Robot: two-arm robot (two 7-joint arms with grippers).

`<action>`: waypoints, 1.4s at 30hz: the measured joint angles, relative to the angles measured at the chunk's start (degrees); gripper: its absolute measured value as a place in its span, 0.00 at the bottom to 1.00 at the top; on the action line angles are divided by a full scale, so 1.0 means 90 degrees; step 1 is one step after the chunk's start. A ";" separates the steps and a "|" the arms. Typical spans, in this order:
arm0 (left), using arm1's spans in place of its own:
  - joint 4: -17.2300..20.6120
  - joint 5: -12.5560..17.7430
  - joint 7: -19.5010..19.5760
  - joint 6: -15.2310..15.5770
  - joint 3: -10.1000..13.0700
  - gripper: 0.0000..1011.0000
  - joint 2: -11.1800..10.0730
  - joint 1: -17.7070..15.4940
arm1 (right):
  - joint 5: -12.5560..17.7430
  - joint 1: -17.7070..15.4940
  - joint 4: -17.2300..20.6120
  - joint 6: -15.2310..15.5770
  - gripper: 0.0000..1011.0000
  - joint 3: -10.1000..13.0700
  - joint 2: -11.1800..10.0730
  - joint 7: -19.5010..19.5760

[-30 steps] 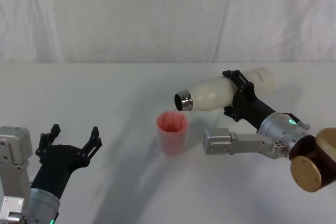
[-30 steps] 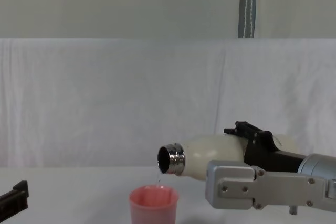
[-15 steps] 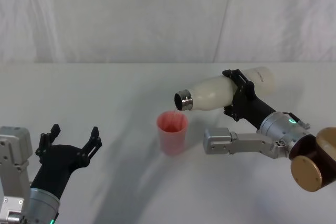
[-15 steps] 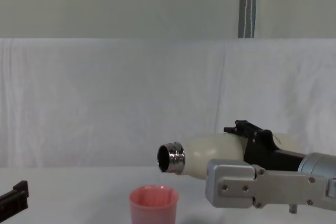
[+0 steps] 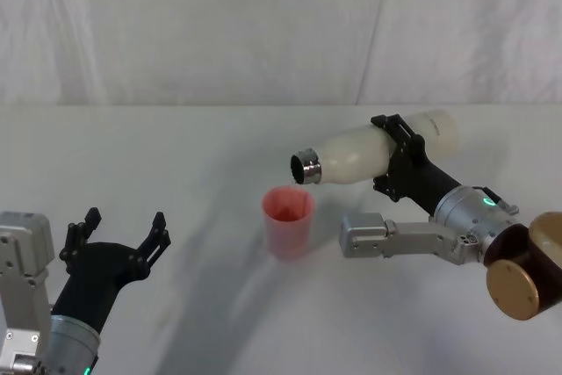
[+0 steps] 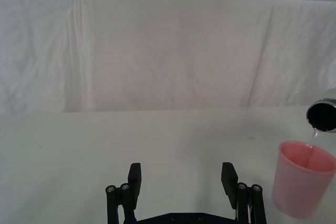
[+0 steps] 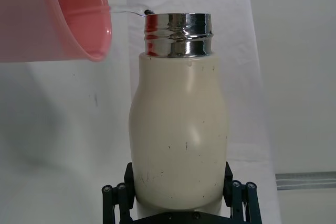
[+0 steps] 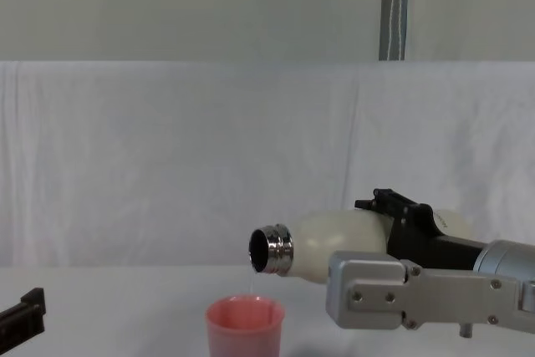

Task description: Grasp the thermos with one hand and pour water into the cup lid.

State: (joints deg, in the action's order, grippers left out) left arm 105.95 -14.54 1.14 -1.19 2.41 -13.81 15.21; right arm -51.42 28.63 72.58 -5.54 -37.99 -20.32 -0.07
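1. Since a moment ago I have held the thermos [image 5: 369, 153] almost still, with its steel mouth [image 8: 272, 250] over the cup lid [image 5: 288, 221], and a thin thread of water [image 7: 126, 12] again runs off the lip; the cup lid itself has not moved on the table [image 5: 219, 305].
2. Nearest to me, well to the left of the cup lid, my left gripper [image 5: 116, 236] hangs low over the white table with its fingers spread wide apart and nothing between them. In the left wrist view its two black fingers [image 6: 134, 176] stand apart, with the cup lid [image 6: 303, 177] off to one side.
3. Next comes the pink cup lid, upright on the table with its round rim open upward, directly beneath the thermos mouth but not touching it.
4. Just to the right of the cup lid, my right gripper [image 5: 397, 157] is clamped round the lower body of the cream-white thermos, which lies almost level in the air, neck toward the cup lid and base away from it.
5. In the right wrist view the black fingers [image 7: 116, 196] press on both flanks of the bottle [image 7: 178, 140].
6. Beyond the cup lid, a creased white cloth [image 5: 263, 24] hangs as a backdrop behind the table.
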 joint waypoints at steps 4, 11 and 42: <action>0.0000 0.0000 0.0000 0.0000 0.0000 0.99 0.0000 0.0000 | -0.0006 -0.0015 0.0022 0.0009 0.94 -0.0003 -0.0011 -0.0009; 0.0000 0.0000 0.0000 0.0000 0.0000 0.99 0.0000 0.0000 | -0.0022 -0.0039 0.0058 0.0031 0.94 -0.0003 -0.0035 -0.0017; 0.0000 0.0000 0.0000 0.0000 0.0000 0.99 0.0000 0.0000 | -0.0047 -0.0056 0.0120 0.0041 0.94 0.0012 -0.0049 -0.0020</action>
State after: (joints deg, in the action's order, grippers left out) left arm 105.95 -14.54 1.14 -1.19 2.41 -13.81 15.21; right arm -51.84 28.13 73.66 -5.17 -37.88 -20.76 -0.25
